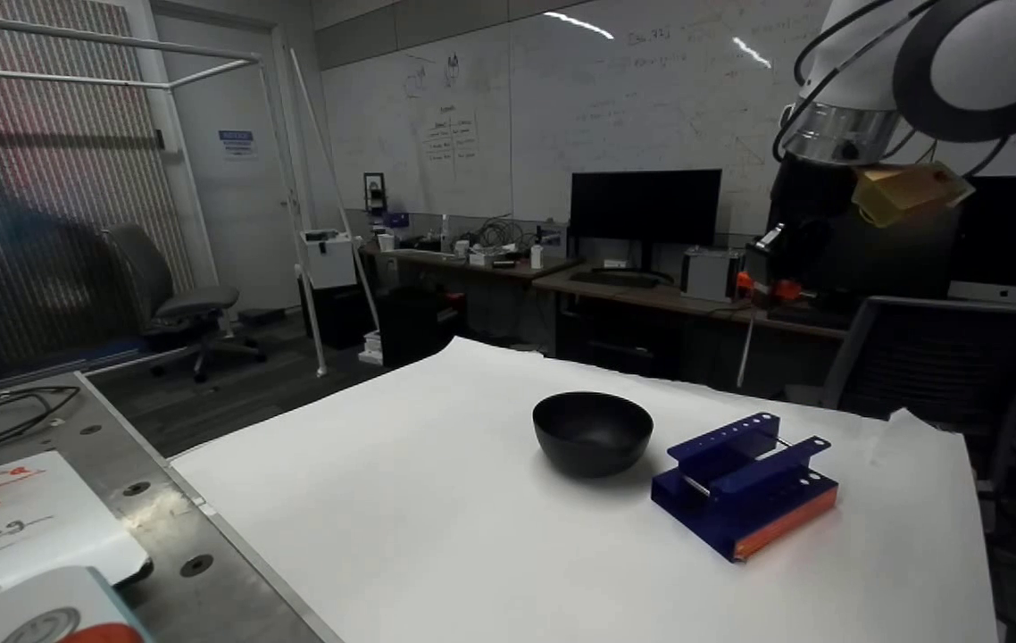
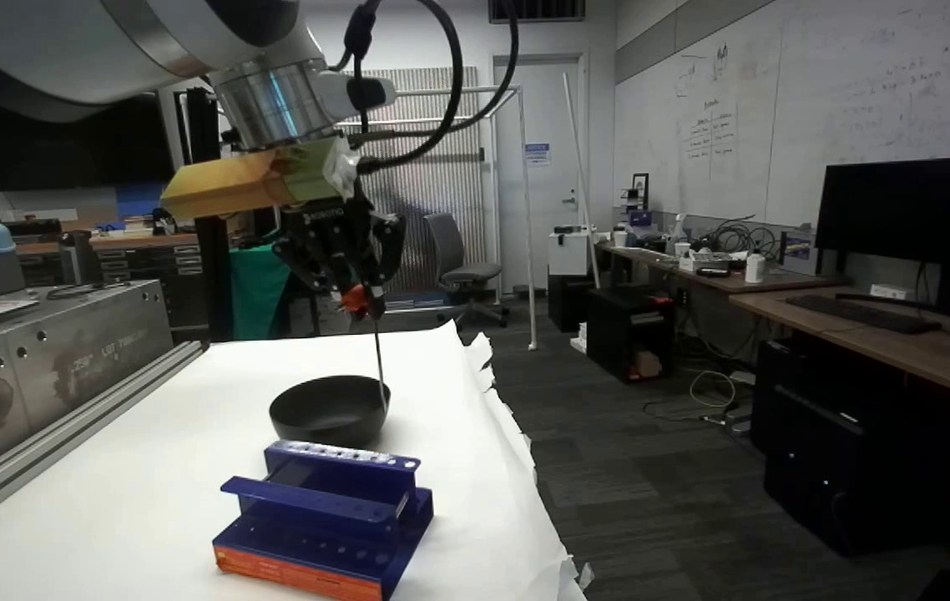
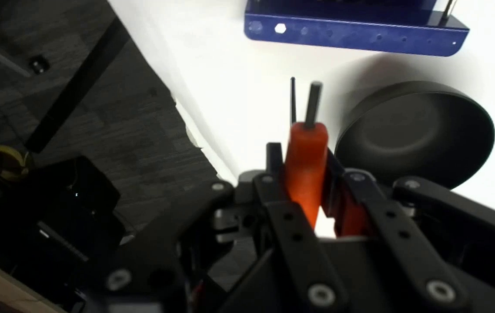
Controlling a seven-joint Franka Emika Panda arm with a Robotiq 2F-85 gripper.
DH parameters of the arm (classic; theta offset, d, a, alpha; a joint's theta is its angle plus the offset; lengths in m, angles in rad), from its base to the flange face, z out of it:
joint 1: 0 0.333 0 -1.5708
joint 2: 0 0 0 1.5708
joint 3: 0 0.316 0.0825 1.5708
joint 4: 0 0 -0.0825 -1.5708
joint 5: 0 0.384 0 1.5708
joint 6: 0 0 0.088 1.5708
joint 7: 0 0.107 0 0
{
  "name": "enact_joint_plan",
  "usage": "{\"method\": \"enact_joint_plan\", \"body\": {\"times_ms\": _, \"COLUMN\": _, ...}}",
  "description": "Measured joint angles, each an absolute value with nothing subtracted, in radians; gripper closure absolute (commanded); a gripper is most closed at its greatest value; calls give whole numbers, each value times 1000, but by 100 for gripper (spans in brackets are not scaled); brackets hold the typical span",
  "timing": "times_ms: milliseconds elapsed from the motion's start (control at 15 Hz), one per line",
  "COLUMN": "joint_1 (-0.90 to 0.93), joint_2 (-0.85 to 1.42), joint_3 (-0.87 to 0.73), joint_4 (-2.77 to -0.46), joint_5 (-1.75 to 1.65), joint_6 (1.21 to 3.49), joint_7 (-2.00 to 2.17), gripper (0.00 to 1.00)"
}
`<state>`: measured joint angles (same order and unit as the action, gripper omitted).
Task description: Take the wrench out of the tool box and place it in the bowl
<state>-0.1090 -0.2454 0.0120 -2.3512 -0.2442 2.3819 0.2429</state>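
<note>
Well to the left of the round, shallow black bowl (image 1: 593,438), in an exterior view, a grey metal ledge (image 1: 178,527) carries a white sheet (image 1: 88,527) with red and black handwriting. The white, paper-covered surface (image 1: 383,500) spreads around the bowl, which sits upright, its dark inside turned up. Just to the bowl's right, apart from it, stands a low, blue rectangular tool box (image 1: 758,482) with two upright perforated rails and a red-orange strip along the edge facing away from the bowl. Higher than the bowl and farther to its right hangs the black two-fingered gripper (image 3: 304,158), its jaws pinching the slim wrench (image 3: 307,150) by its red-orange handle. The thin metal shaft (image 2: 379,363) points down; in an exterior view I see it cross in front of the bowl's rim, yet the wrist view shows the two apart. Farthest right of the bowl is a black office chair (image 1: 945,384).
</note>
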Motion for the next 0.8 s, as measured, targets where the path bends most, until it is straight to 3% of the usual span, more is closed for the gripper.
{"method": "enact_joint_plan", "body": {"times_ms": 800, "joint_1": -70, "joint_2": -110, "joint_3": 32, "joint_4": -2358, "joint_5": 29, "joint_6": 2729, "joint_7": 574, "gripper": 92}}
